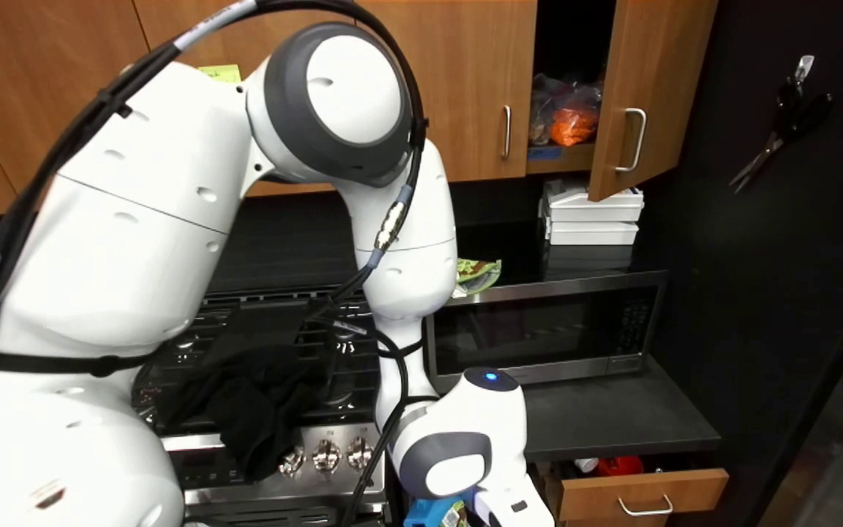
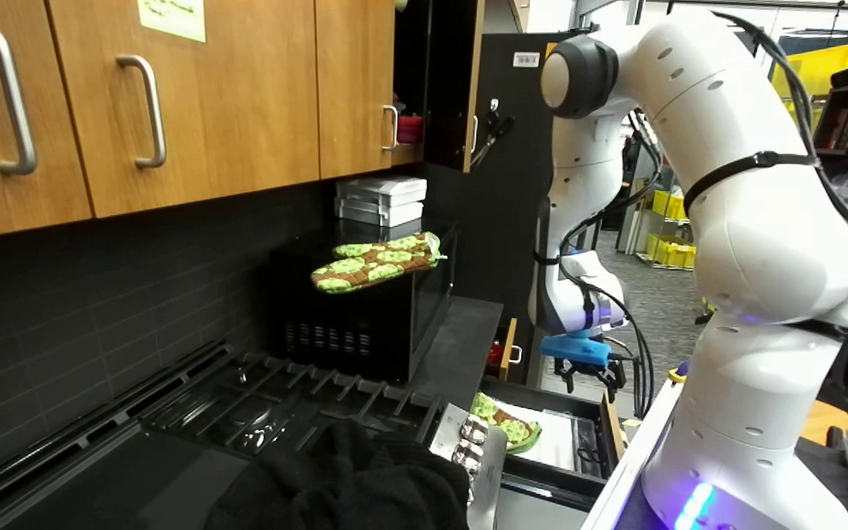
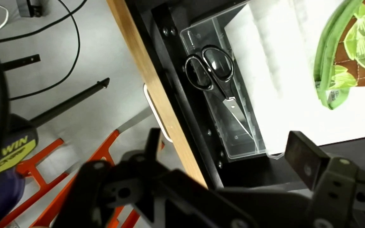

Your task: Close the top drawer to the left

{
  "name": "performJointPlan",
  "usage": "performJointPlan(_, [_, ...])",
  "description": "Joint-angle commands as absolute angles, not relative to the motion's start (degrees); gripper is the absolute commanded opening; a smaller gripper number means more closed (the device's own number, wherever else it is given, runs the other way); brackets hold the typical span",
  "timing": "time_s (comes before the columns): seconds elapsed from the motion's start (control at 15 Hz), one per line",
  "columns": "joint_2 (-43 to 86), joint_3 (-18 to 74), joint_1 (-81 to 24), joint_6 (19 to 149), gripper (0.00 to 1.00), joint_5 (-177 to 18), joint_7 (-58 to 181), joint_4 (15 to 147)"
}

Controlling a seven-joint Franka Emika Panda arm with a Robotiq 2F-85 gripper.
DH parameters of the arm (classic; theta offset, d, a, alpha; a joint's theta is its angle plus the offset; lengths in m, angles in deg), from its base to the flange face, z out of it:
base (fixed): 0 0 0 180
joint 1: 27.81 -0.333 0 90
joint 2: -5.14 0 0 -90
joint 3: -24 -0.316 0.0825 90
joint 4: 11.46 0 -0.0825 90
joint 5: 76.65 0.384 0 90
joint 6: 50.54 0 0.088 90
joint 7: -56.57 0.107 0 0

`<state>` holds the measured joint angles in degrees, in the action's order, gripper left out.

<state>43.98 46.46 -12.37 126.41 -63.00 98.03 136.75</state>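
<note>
The top drawer [image 2: 556,477] is pulled out, located between the stove [image 2: 489,478] and a wood-fronted drawer [image 1: 645,489] that also stands extended beneath the counter [image 1: 612,413]. The gripper [image 3: 227,148] points downward above the forward part of the top drawer; its jaws are spread to full width and nothing is held between the fingers [image 3: 306,158]. In the wrist view, one finger appears on the outer side of the wooden front panel [image 3: 162,98], which carries a bar handle [image 3: 154,111], and the opposing finger appears over the drawer interior (contact between finger and panel cannot be determined). Just behind the front panel lies a clear tray [image 3: 228,136] containing black-handled scissors [image 3: 223,89]. Adjacent to the tray is a white sheet [image 3: 284,126], on which a leaf-patterned oven mitt [image 3: 360,47] rests. A microwave [image 1: 546,329] stands on the counter; white cases [image 1: 593,219] are stacked on its top surface, and similar leaf-patterned fabric [image 2: 380,269] lies nearer the stove. A black cloth [image 2: 350,478] lies across the stove. Above the microwave, a cabinet door [image 1: 648,95] stands open.
</note>
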Motion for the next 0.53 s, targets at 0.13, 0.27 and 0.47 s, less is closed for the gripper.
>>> performJointPlan(0.13, [47.53, 45.82, -12.86, 126.93, 1.00, -58.50, 94.18, 133.98])
performJointPlan(0.27, [48.44, 45.80, -13.07, 126.91, 1.00, -57.69, 94.13, 133.27])
performJointPlan(0.47, [48.47, 45.80, -13.07, 126.91, 1.00, -57.64, 94.12, 133.21])
